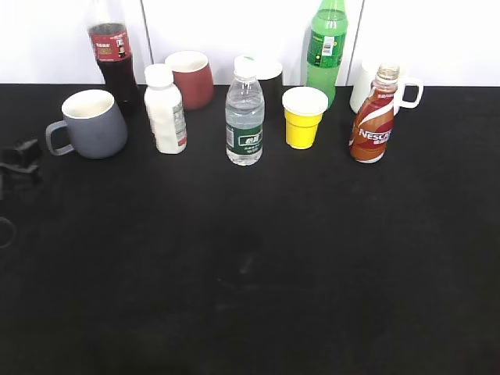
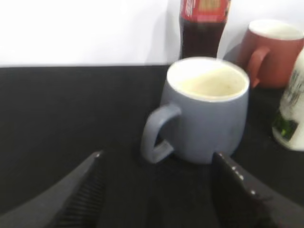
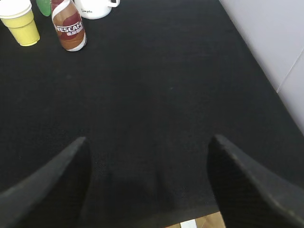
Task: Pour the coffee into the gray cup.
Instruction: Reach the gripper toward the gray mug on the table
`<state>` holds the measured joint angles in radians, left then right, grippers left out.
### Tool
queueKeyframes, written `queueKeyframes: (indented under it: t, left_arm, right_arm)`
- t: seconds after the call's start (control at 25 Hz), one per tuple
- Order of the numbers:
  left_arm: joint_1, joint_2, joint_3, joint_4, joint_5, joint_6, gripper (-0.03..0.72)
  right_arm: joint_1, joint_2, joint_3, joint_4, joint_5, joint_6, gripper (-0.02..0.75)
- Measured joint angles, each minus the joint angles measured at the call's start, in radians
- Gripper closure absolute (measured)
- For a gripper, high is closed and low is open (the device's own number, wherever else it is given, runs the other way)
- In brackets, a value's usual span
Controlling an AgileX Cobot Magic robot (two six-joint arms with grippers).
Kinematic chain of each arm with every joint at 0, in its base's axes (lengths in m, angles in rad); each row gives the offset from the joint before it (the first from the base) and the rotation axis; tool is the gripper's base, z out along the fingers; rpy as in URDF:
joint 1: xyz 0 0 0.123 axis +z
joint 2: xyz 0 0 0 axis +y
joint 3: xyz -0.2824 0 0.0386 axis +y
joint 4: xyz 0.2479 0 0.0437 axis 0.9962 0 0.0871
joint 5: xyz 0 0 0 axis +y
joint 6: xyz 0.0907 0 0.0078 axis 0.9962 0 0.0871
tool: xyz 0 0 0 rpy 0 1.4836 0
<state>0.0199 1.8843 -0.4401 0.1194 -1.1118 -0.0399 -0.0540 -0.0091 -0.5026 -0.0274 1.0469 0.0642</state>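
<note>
Outside, the left pincer (image 1: 19, 160) sits just left of the round gray ceramic cup (image 1: 90, 123) on the black counter (image 1: 250, 266). Left wrist: left pincer (image 2: 159, 190) gapes empty, cup (handle toward it) just ahead. Right wrist: right pincer (image 3: 147, 185) wide, empty; brown plastic Nescafé coffee bottle (image 3: 69, 29) far ahead-left.

Your exterior view: bright, even light, matte black surface (image 1: 250, 273) soaks it up, shadows barely readable. White wall behind blows out near pure white. You get small highlights on clear plastic water bottle (image 1: 244, 113) and glossy brown coffee bottle (image 1: 373, 117).

Your left wrist view: soft overall, gray ceramic mug (image 2: 202, 111) slightly blurred, rim overexposed; dark left end effector fingers (image 2: 78, 197) out of focus.

Your right wrist view: sharper far off, dark right end effector fingers (image 3: 256, 183) blurred.
</note>
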Motion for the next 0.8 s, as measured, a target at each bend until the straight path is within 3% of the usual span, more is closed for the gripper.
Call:
queueKeyframes:
  t: [0.44,0.8]
  left_arm:
    - [0.0,0.177,-0.148,-0.014,-0.013,0.0,0.178]
    - [0.001,0.281,-0.345,-0.066,0.071,0.0,0.2]
  right_arm:
    - [0.0,0.0,0.0,0.0,0.0,0.0,0.17]
    - [0.0,0.0,0.0,0.002,0.0,0.0,0.17]
